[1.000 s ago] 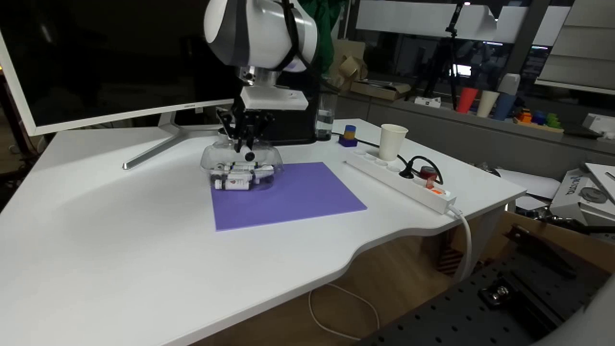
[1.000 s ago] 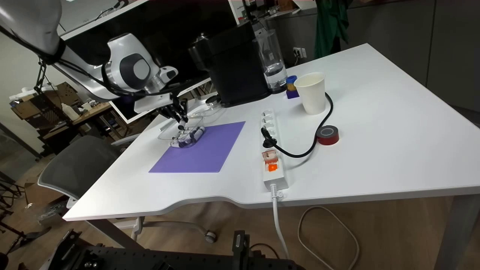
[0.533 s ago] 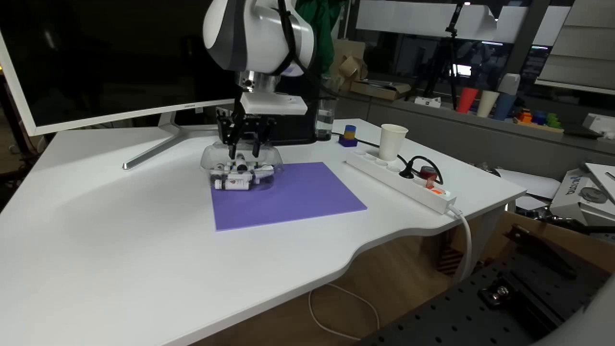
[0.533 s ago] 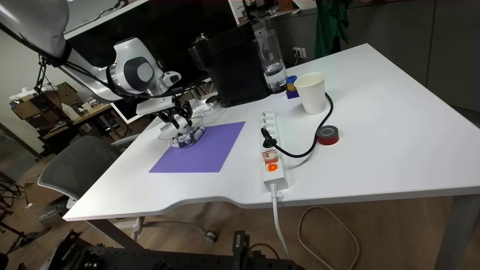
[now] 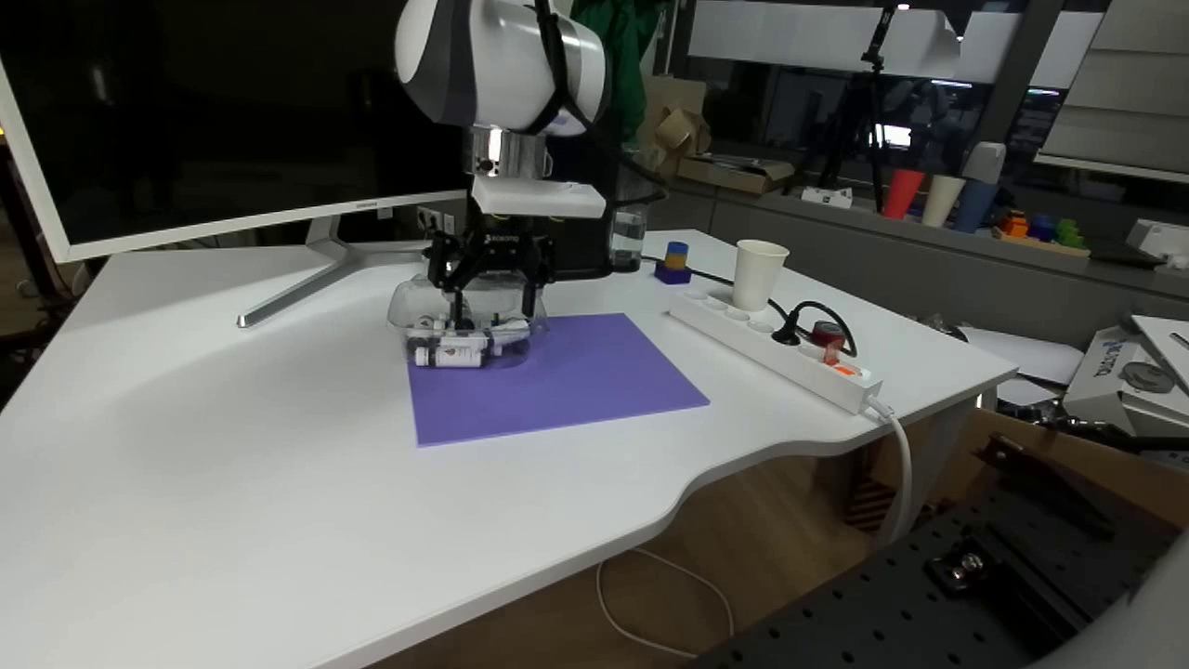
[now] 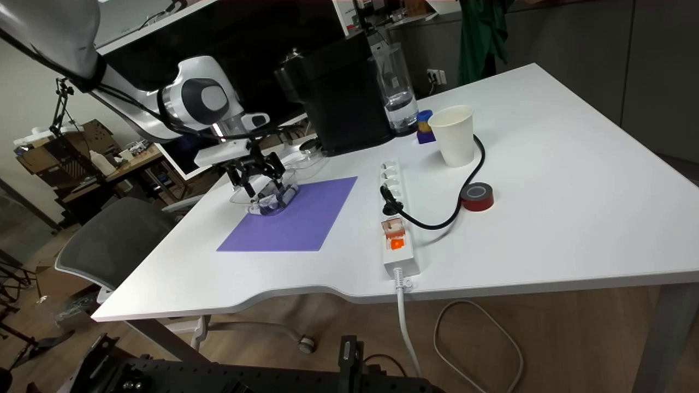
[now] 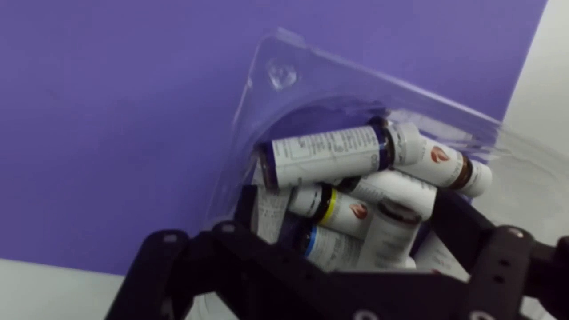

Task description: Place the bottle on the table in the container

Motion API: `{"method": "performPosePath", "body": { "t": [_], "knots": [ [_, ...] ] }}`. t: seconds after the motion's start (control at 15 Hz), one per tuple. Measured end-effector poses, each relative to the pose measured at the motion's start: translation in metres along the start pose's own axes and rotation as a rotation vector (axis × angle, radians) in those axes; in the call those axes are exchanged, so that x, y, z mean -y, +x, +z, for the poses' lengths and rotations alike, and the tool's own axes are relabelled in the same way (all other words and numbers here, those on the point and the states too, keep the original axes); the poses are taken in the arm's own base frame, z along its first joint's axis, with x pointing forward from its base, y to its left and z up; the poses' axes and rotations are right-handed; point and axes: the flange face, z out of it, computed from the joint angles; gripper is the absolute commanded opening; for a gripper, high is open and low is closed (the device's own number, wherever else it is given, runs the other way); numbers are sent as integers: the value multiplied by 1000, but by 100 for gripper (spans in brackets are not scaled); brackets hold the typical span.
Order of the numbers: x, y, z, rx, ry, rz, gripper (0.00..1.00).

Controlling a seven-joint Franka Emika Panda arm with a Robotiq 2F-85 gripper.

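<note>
The clear plastic container (image 7: 400,89) rests on the purple mat's corner, holding several white-labelled bottles in a jumble. Nearest the camera in an exterior view is a bottle (image 5: 450,357) lying flat inside it. Over the container my gripper (image 5: 493,308) points down with its jaws spread wide. In the wrist view the gripper (image 7: 344,200) spans part of the pile, and nothing is gripped. Between its fingers a bottle (image 7: 386,240) lies tilted on the others, base end toward the camera; whether a finger touches any bottle I cannot tell.
The purple mat (image 5: 557,390) extends in front of the container. A monitor foot (image 5: 297,295), a black appliance (image 6: 344,103) and a tall clear cylinder stand behind or beside. A paper cup (image 5: 759,274), power strip (image 5: 771,351) and tape roll (image 6: 477,196) sit farther along the table.
A second ago the gripper was shut on a bottle above the container. It has opened, the bottle has dropped onto the pile, and the gripper has come slightly lower.
</note>
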Motion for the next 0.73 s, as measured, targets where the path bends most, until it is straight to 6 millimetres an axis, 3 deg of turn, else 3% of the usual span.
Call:
{"method": "performPosePath", "body": {
  "t": [0.13, 0.47, 0.73],
  "knots": [
    [2, -12, -15, 107, 12, 11, 100],
    [-16, -39, -115, 268, 18, 42, 100],
    [-32, -51, -164, 270, 12, 60, 100]
  ]
}}
